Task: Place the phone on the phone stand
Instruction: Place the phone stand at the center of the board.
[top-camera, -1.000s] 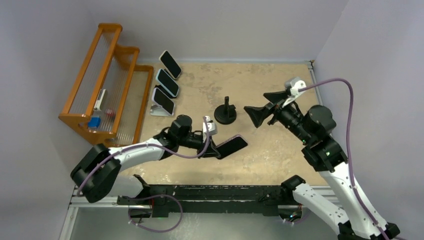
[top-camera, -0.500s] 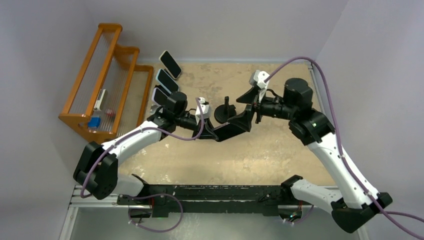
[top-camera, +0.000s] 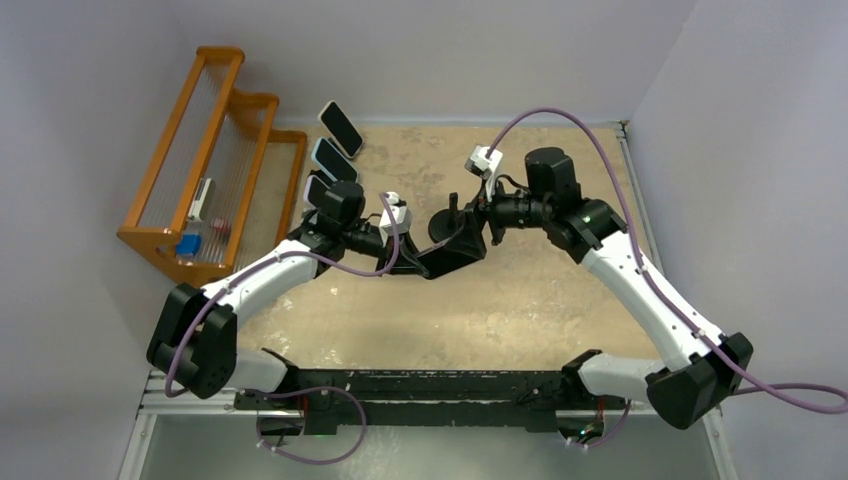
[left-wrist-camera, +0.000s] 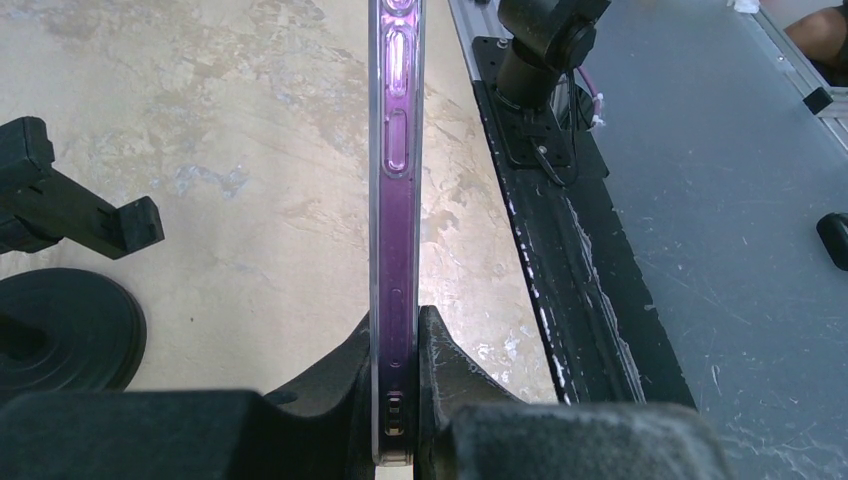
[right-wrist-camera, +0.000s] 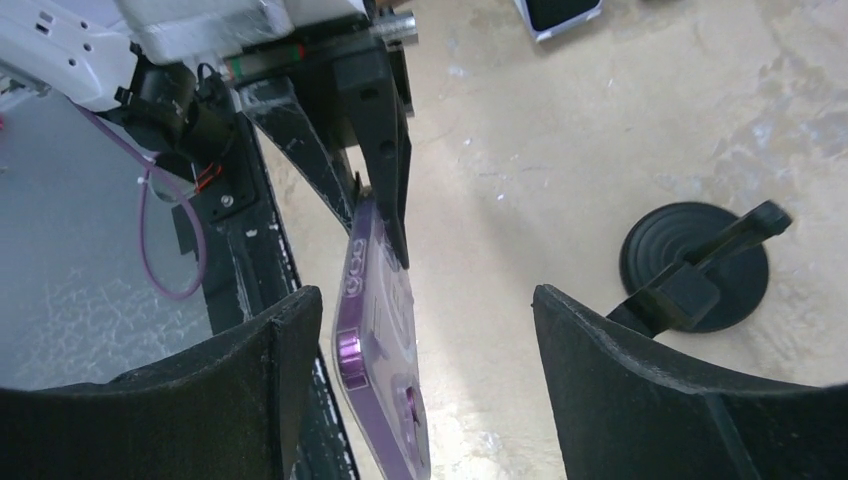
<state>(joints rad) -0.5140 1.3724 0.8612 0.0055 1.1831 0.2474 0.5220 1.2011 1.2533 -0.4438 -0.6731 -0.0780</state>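
Observation:
A purple phone (left-wrist-camera: 397, 180) in a clear case is held edge-up in my left gripper (left-wrist-camera: 397, 350), which is shut on its lower end. In the top view the phone (top-camera: 447, 258) hangs just in front of the black phone stand (top-camera: 451, 222). My right gripper (right-wrist-camera: 425, 320) is open, and its fingers straddle the phone's free end (right-wrist-camera: 378, 340) without touching it. The stand's round base and clamp arm (right-wrist-camera: 695, 265) lie at the right in the right wrist view, and at the left in the left wrist view (left-wrist-camera: 60, 300).
An orange wooden rack (top-camera: 210, 170) stands at the back left. Three other phones on stands (top-camera: 334, 165) line up beside it. A black mounting rail (top-camera: 420, 385) runs along the near table edge.
My left arm carried the phone up and back toward the stand. My right arm swung left and down, and its open jaws now sit around the phone's free end.

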